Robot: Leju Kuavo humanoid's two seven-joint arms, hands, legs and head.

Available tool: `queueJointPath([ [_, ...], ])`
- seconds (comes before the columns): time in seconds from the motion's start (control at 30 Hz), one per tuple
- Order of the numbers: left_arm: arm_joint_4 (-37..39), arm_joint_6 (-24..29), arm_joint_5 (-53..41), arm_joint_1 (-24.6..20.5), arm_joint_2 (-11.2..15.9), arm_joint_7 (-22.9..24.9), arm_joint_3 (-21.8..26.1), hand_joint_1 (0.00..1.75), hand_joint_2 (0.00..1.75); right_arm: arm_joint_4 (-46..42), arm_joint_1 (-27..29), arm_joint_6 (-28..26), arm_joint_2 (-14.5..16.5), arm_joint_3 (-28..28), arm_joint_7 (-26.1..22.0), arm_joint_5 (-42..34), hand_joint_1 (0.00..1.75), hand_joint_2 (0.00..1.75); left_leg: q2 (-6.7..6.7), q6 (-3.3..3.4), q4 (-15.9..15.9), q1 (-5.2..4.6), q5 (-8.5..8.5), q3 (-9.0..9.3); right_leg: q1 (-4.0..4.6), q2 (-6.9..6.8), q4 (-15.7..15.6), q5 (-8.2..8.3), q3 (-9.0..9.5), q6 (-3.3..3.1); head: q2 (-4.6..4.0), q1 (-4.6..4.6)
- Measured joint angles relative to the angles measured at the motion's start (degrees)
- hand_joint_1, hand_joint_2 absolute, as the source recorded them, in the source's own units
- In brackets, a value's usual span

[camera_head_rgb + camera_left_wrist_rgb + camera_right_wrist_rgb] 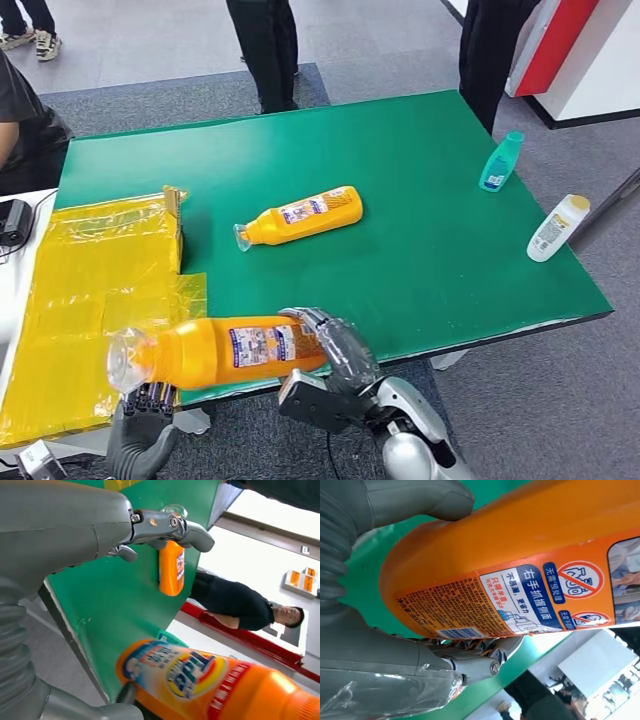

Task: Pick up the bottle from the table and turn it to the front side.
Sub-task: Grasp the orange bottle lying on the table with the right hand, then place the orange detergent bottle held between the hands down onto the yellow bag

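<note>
Holding the orange plastic detergent bottle (219, 352) level above the near edge of the green table (423, 250), the right hand (332, 350) clasps its base; under its capped end the left hand (140, 425) waits with fingers parted, probably to help the turn.

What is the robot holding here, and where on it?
An orange bottle, lying sideways: the right hand grips its base end. The left hand is under its neck end; whether it grips cannot be told.
</note>
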Motion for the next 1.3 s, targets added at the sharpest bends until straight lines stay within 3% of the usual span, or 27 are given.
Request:
queueJointPath([
  [0.33, -1.3, -0.1, -0.9, 0.2, 0.6, -0.3, -2.2, 0.0, 1.75, 2.3, 0.2, -1.2, 0.1, 1.9, 0.3, 2.7, 1.75, 1.75, 0.0, 0.0, 0.0, 0.0, 0.0, 0.0, 0.0, 0.0, 0.0, 0.0, 0.0, 0.0, 0.0, -0.01],
  [0.7, -2.9, 8.2, -2.2, -1.0, 6.5, -1.9, -13.9, 0.0, 1.75, 8.7, -2.1, -2.3, 0.5, 6.2, 0.5, 7.1, 1.75, 1.75, 0.01, 0.0, 0.0, 0.0, 0.01, 0.01, 0.01, 0.0, 0.0, 0.01, 0.0, -0.01, 0.0, -0.01],
  [0.97, -2.9, 9.9, -2.1, -1.2, 9.0, -2.6, -17.0, 0.02, 1.75, 10.4, -2.3, -2.6, 0.5, 7.3, 0.3, 7.5, 1.75, 1.75, 0.01, 0.0, 0.0, 0.0, 0.0, 0.01, 0.0, 0.0, 0.0, 0.0, 0.0, -0.01, 0.0, -0.01],
  [1.03, -2.9, 10.1, -2.2, -1.2, 9.3, -2.6, -17.4, 0.41, 1.75, 10.7, -2.4, -2.6, 0.5, 7.5, 0.3, 7.5, 1.75, 1.75, 0.01, 0.0, 0.0, 0.0, 0.0, 0.01, 0.0, 0.0, 0.0, 0.0, 0.0, -0.01, 0.0, -0.01],
  [1.1, -2.9, 11.1, -2.5, -1.2, 9.6, -2.6, -17.6, 1.26, 1.75, 10.8, -2.4, -2.6, 0.5, 7.6, 0.3, 7.5, 1.75, 1.75, 0.01, 0.0, 0.0, 0.0, 0.0, 0.01, 0.0, 0.0, 0.0, 0.0, 0.0, -0.01, 0.0, 0.0],
  [1.17, -3.0, 12.6, -3.3, -1.1, 9.7, -2.6, -17.9, 1.75, 1.75, 10.8, -2.3, -2.6, 0.5, 7.6, 0.3, 7.5, 1.75, 1.75, 0.01, -0.01, 0.0, 0.01, 0.01, 0.01, 0.01, 0.0, 0.0, 0.0, 0.0, -0.01, 0.0, 0.01],
  [1.3, -3.6, 15.5, -5.1, -0.9, 9.9, -2.1, -18.0, 1.75, 1.75, 10.7, -1.8, -2.8, 0.5, 7.6, 0.3, 7.1, 1.75, 1.75, 0.01, -0.01, 0.0, 0.01, 0.01, 0.01, 0.01, 0.0, 0.0, 0.0, 0.0, -0.01, 0.0, -0.01],
])
